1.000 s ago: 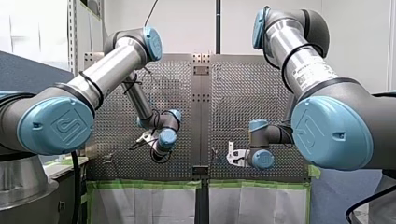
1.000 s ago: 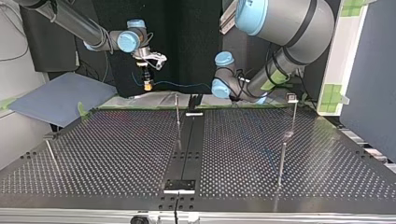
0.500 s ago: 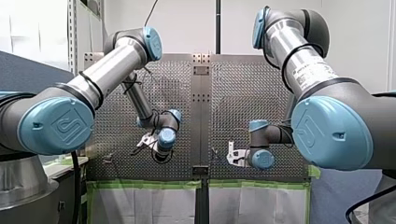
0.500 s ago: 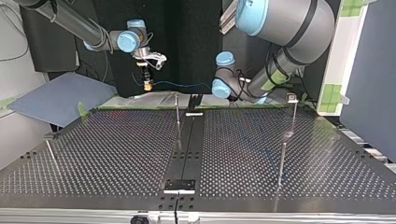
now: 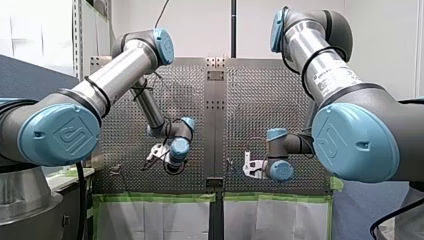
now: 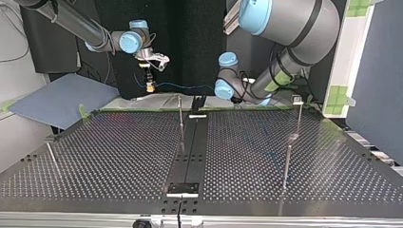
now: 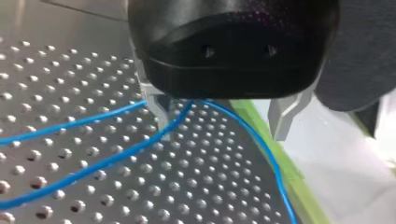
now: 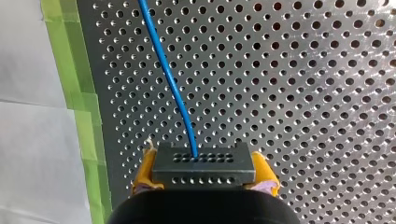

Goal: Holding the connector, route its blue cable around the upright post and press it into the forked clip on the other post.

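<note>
At the taped edge of the worktop [image 8: 303, 93], my right fingers [image 8: 145, 169] clamp the connector [image 8: 204, 164]; my left fingers [image 7: 284, 114] stand open over the blue cable [image 7: 93, 165]. I judge one strand should be centred before closing.

In the right wrist view the connector [image 8: 203, 164] hides most of the yellow pads [image 8: 143, 173], and its blue cable [image 8: 168, 79] is cut off where it runs out of view ahead. In the top view, the piece atop the post [image 6: 299, 118] at the right is too small to read, perhaps the forked clip [image 6: 297, 99]
</note>
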Controlling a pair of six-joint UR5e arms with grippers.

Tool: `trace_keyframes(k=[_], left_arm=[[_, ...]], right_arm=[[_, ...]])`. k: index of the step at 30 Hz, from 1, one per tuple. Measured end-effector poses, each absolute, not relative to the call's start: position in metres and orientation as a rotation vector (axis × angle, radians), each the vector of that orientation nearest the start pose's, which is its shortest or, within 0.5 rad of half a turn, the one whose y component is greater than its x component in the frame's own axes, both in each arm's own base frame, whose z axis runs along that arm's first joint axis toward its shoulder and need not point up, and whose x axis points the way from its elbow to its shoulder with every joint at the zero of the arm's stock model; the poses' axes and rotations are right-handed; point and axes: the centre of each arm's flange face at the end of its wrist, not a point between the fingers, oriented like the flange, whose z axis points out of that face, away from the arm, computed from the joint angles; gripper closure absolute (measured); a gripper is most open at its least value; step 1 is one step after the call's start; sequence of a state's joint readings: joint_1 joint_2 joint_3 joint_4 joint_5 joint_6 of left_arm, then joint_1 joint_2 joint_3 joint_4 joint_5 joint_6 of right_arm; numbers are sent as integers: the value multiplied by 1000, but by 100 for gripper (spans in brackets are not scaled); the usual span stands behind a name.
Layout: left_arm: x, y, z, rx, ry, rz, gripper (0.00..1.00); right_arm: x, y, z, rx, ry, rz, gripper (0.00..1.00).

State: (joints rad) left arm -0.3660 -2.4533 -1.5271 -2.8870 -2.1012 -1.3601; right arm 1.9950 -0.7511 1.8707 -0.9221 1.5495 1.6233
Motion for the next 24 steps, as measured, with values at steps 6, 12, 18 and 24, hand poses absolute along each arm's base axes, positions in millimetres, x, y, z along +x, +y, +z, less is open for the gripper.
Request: trace_keyframes(k=[6, 12, 18, 24], left_arm=[[541, -302, 10, 253, 2052, 390, 0], [538, -303, 8, 199, 2048, 347, 0], [531, -301, 1, 145, 2039, 308, 0], [529, -300, -3, 85, 2017, 266, 0]], right_arm=[[354, -454, -18, 1686, -1131, 1432, 100], [353, -455, -18, 1685, -1131, 1432, 100], [353, -455, -18, 1684, -1132, 1431, 100], [353, -455, -18, 1685, -1132, 1432, 100]])
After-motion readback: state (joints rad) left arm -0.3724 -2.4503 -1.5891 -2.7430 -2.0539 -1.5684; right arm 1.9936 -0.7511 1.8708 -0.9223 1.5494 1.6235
